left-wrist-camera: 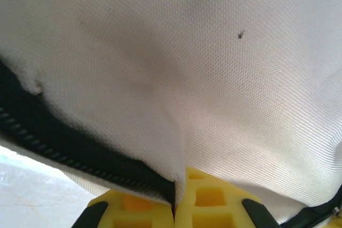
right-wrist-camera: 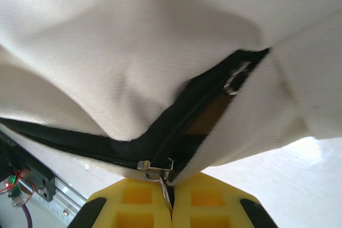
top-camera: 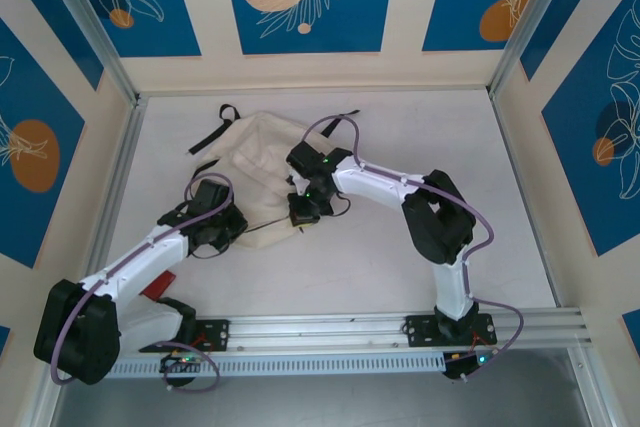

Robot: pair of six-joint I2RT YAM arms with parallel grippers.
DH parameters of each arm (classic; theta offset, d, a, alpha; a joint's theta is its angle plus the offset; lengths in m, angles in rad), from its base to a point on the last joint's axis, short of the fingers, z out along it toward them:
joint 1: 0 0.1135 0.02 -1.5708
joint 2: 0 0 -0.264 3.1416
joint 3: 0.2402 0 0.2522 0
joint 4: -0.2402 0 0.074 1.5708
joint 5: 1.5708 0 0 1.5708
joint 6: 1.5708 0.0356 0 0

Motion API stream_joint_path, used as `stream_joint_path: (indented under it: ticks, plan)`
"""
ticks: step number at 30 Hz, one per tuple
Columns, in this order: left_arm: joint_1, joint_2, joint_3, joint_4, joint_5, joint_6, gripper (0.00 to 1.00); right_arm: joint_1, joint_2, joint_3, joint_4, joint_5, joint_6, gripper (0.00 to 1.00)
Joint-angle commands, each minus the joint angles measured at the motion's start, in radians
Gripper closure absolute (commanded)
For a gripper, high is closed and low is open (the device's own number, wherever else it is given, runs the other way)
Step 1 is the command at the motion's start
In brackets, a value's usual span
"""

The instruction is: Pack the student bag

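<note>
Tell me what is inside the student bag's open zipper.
Through the zipper gap of the student bag, only a sliver of something brown shows; I cannot tell what it is. Its cream fabric covers the rest.

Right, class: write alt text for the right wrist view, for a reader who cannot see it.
The right gripper, yellow jaws shut, pinches the metal zipper pull of the cream student bag, whose black-trimmed zipper gapes slightly open above.
</note>
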Motion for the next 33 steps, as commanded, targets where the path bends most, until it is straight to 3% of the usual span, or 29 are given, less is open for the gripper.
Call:
stream_joint_path:
  ticks: [1, 6, 12, 17, 25, 31, 32, 33]
  plan:
    - [0.013, 0.003, -0.025, -0.082, -0.092, 0.027, 1.00, -0.046, 0.002, 0.047, -0.149, 0.147, 0.049, 0.97]
    - [0.012, 0.000, -0.012, -0.074, -0.062, 0.043, 0.99, -0.060, -0.008, 0.052, -0.135, 0.157, 0.071, 0.99]
    - [0.012, -0.028, 0.035, -0.101, -0.019, 0.077, 0.90, -0.086, -0.056, -0.007, -0.088, 0.120, 0.076, 1.00]
    - [0.013, -0.022, 0.062, -0.126, -0.019, 0.111, 0.98, -0.120, -0.048, -0.028, -0.084, 0.086, 0.068, 0.99]
    - [0.013, 0.025, 0.047, -0.120, -0.035, 0.119, 1.00, -0.158, 0.021, 0.041, -0.126, 0.000, -0.006, 0.95]
    - [0.013, 0.029, 0.050, -0.095, -0.012, 0.129, 0.99, -0.147, -0.053, 0.024, -0.090, -0.040, -0.047, 0.79]
    - [0.012, 0.030, 0.054, -0.093, -0.009, 0.131, 0.99, -0.144, -0.066, 0.017, -0.082, -0.059, -0.055, 0.79]
    - [0.013, 0.030, 0.057, -0.090, -0.007, 0.133, 0.99, -0.140, -0.074, 0.012, -0.078, -0.070, -0.066, 0.85]
